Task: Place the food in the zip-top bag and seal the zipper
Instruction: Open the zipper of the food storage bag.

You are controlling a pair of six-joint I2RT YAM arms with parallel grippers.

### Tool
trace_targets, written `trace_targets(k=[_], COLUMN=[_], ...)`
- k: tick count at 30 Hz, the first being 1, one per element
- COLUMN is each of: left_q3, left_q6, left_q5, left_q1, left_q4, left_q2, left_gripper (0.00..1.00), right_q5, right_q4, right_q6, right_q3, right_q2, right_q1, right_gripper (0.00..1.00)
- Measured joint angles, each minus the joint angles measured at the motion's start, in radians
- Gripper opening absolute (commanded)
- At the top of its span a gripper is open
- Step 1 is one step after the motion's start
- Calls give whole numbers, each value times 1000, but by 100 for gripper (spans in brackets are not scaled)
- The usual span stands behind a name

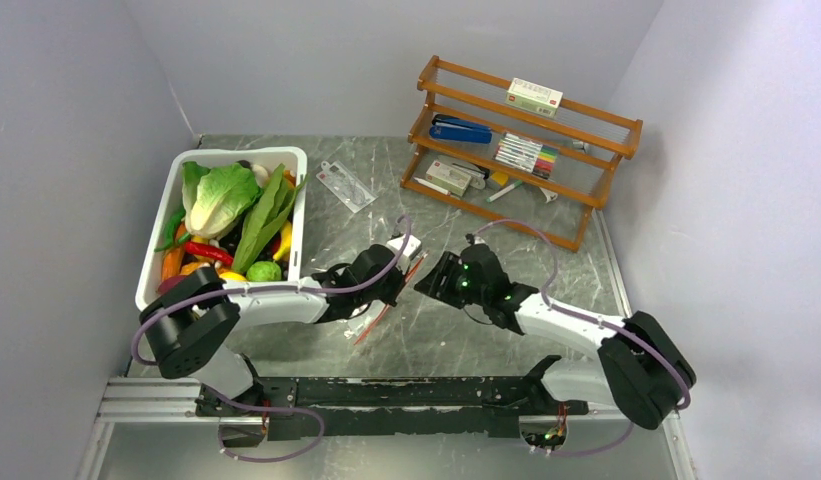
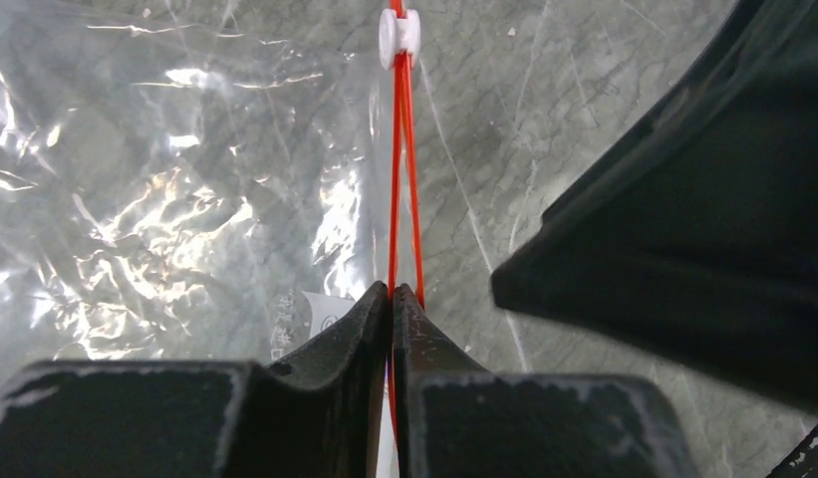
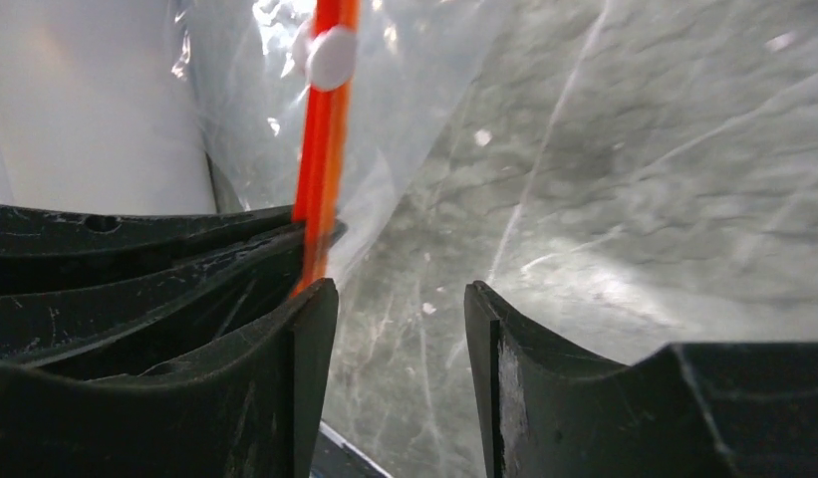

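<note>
While L claw point(image 2: 392, 291) pinches zipper point(image 3: 320, 149), R claw point(image 3: 402, 299) sits spread beside it, rack point(image 1: 423, 98) behind.

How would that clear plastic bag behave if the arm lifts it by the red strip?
Probably floppy: the zip-top bag is thin, crinkled film, so it would likely sag below the zipper pinched in the left gripper. It looks empty, so likely very light. The glossy film may be slippery.

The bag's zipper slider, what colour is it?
The slider is white, on a red-orange zipper; clearest in left wrist view.
</note>
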Motion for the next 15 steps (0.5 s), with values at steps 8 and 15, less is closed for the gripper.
trace_targets(k=[8,15], left_q3=[7,8], left_q6=[-27,-31], left_q5=[24,16], left_q1=[0,11], left_q4=[-1,-28], left_q2=[17,17], left_gripper=[7,7], right_q5=[31,71], right_q4=[116,121], right_q6=[145,194], right_q3=[7,48], right_q2=[113,166], right_q1=[117,160], right_gripper=[48,45])
